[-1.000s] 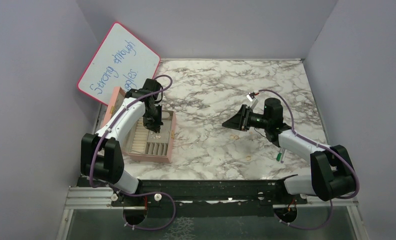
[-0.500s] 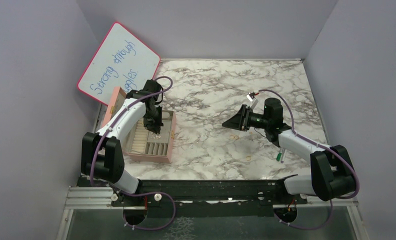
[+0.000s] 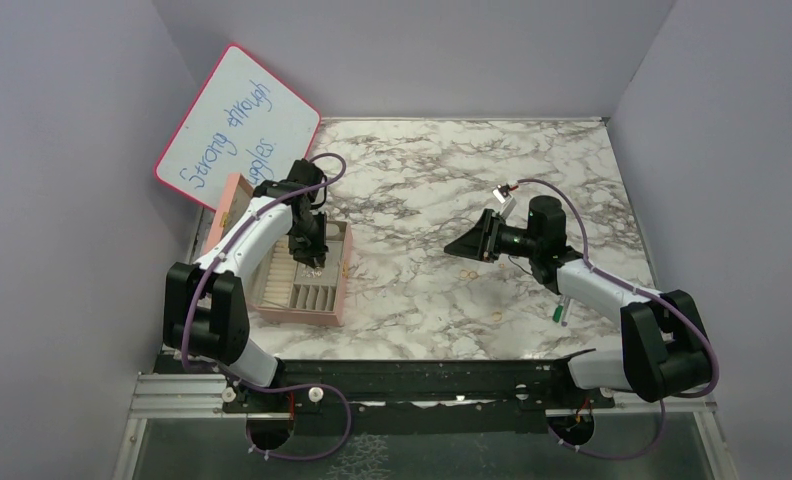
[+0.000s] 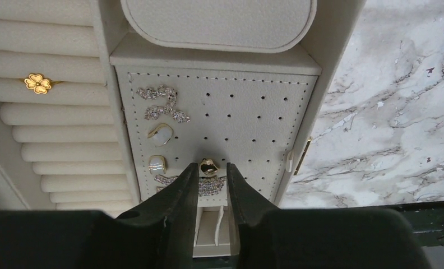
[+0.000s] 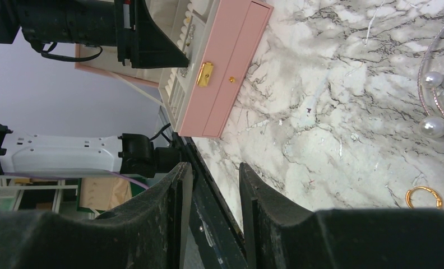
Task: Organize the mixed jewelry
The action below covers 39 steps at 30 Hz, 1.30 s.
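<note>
Jewelry [image 4: 162,106] sits in rows on the panel with holes [image 4: 248,123] inside the pink box [image 3: 338,285], because each hole can hold one earring post. The left gripper [image 4: 211,175] hangs right over that panel, pointing down, with a small gold stud [image 4: 209,166] between its fingertips. The tips are only a little apart. I cannot tell if they pinch the stud or just stand on both sides of it. My guess is that the stud is being set into a hole next to the sparkly and white pieces, so like goes with like. A flower ring [image 4: 38,83] is tucked between the soft rolls [image 4: 51,117] beside the panel. Rings go there so they stand up and do not slide.

The right gripper [image 5: 214,169] floats above the marble table [image 3: 422,170], well away from the box. Its fingers are spread, with nothing in them. A gold ring [image 5: 423,196] and a pearl hoop [image 5: 435,126] lie loose on the table near it. I think they are next, and it waits so the arms do not bump.
</note>
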Tool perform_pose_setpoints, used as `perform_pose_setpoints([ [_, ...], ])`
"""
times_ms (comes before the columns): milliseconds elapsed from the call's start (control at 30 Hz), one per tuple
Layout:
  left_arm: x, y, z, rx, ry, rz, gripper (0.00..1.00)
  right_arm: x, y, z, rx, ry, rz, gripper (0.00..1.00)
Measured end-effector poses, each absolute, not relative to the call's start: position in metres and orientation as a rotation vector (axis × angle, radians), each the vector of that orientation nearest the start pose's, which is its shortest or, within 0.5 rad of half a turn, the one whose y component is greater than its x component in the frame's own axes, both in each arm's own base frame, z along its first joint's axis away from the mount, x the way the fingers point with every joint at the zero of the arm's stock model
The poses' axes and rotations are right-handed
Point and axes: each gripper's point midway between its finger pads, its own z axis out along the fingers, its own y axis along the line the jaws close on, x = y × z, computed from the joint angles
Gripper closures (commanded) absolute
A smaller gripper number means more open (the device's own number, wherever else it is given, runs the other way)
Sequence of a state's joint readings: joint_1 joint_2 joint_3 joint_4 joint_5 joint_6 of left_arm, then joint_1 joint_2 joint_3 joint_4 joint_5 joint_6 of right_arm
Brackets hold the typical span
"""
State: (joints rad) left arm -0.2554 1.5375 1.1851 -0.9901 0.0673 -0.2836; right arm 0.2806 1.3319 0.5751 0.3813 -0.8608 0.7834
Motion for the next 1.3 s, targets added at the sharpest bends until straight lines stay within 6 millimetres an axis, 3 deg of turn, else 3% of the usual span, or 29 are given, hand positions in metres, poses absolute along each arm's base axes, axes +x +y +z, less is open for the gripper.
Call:
perform_pose_setpoints([
  [467,0.262,-0.101,0.099,-0.034,2.940,-0.251,0.71,0.266,0.235,0.160,-0.118,2.110,1.503,0.59],
  [700,0.262,-0.101,0.103,-0.042,2.930,-0.254,0.59,0.265,0.235,0.162,-0.124,2.103,1.499,0.59],
  [800,0.262,-0.101,0.108,-0.044,2.911,-0.262,0.47,0.264,0.233,0.160,-0.125,2.117,1.481,0.58],
  [967,0.267,-0.112,0.140,-0.028,2.791,-0.371,0.32,0.269,0.224,0.156,-0.094,2.164,1.364,0.55],
  [1133,0.271,-0.135,0.199,0.049,2.522,-0.598,0.14,0.273,0.203,0.143,-0.033,2.238,1.147,0.51],
  [1300,0.271,-0.162,0.248,0.141,2.260,-0.800,0.01,0.262,0.185,0.115,0.016,2.359,0.921,0.49],
])
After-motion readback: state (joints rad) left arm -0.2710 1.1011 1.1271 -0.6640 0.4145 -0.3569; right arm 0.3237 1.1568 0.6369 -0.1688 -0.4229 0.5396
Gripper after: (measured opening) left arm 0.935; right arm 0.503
